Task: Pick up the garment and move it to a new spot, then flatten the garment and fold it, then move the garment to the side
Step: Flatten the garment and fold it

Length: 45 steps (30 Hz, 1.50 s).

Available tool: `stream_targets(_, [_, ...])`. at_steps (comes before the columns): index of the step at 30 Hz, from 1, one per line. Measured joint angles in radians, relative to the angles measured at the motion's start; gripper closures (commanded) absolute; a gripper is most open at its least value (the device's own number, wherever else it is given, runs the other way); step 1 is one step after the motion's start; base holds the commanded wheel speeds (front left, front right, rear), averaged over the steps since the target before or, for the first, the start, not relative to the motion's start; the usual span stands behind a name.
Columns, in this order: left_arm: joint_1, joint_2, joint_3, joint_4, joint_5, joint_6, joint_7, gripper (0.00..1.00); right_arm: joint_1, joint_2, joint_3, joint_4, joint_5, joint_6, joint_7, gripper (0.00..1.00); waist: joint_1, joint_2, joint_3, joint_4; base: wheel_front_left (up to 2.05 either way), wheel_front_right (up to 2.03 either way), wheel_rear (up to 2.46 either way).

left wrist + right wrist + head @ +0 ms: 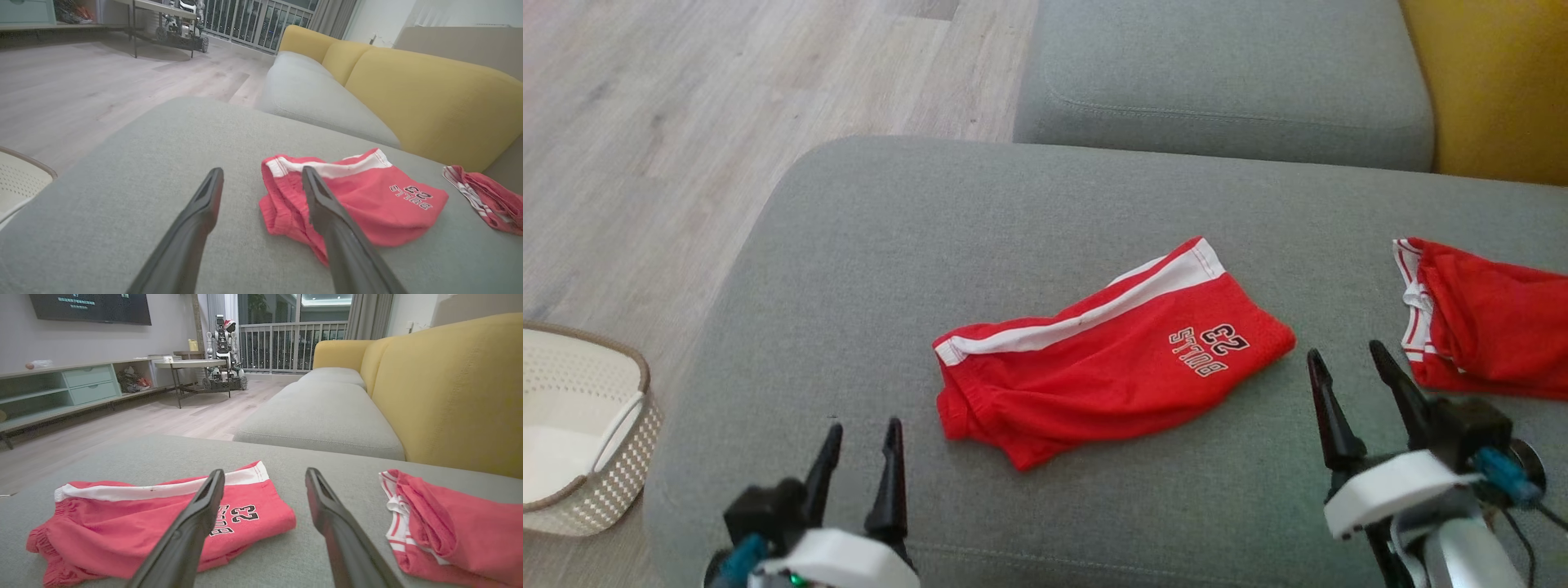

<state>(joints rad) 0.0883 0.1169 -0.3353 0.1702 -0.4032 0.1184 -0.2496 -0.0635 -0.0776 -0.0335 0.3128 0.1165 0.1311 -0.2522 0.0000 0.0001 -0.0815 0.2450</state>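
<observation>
The garment, a pair of red shorts (1111, 359) with a white side stripe and "BULLS 23" print, lies folded in half near the middle of the grey sofa cushion (849, 261). My left gripper (864, 426) stands open at the cushion's front, just left of the shorts' waistband end. In the left wrist view the shorts (367, 200) lie ahead and to the right of the left gripper (262, 170). My right gripper (1344, 351) is open too, just right of the shorts' printed leg end. Its wrist view has the shorts (122, 522) lower left of the right gripper (264, 471). Neither gripper holds anything.
A second red garment (1486, 327) with white trim lies folded at the cushion's right edge. A white woven basket (605, 457) stands on the wood floor to the left. Another grey cushion (1225, 73) lies beyond, with the yellow backrest (1494, 82) on the right.
</observation>
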Motion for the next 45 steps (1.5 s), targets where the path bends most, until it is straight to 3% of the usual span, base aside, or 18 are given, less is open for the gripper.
stream_targets(17, [0.050, -0.047, 0.076, 0.046, 0.142, -0.105, 0.000, 0.00, 0.078, 0.030, -0.053, -0.073, -0.026, 0.000, 0.037, 0.00, 0.0000, 0.0000, 0.007, 0.020, 0.00, 0.00, 0.00])
stream_targets(19, [0.051, -0.054, 0.073, 0.057, 0.141, -0.109, 0.000, 0.00, 0.078, 0.030, -0.048, -0.063, 0.028, 0.000, 0.067, 0.00, 0.0000, 0.0000, 0.011, 0.027, 0.00, 0.00, 0.00])
stream_targets(24, [0.050, -0.057, 0.050, 0.058, 0.133, -0.109, 0.000, 0.00, 0.069, 0.032, -0.053, -0.024, 0.291, 0.000, 0.150, 0.00, 0.0000, 0.0000, 0.039, 0.051, 0.00, 0.00, 0.00])
stream_targets(29, [0.029, -0.059, 0.018, 0.063, 0.119, -0.108, 0.000, 0.00, -0.026, 0.033, -0.092, 0.093, 0.579, 0.000, 0.280, 0.00, 0.0000, 0.0000, 0.080, 0.086, 0.00, 0.00, 0.00])
stream_targets(34, [-0.014, -0.059, -0.003, 0.065, 0.107, -0.097, 0.000, 0.00, -0.149, 0.033, -0.147, 0.263, 0.705, 0.000, 0.380, 0.00, 0.0000, 0.0000, 0.113, 0.130, 0.00, 0.00, 0.00])
stream_targets(45, [-0.027, -0.060, -0.044, 0.068, 0.082, -0.074, 0.000, 0.00, -0.414, 0.025, -0.287, 0.641, 0.687, 0.000, 0.438, 0.00, 0.0000, 0.0000, 0.160, 0.208, 0.00, 0.00, 0.00])
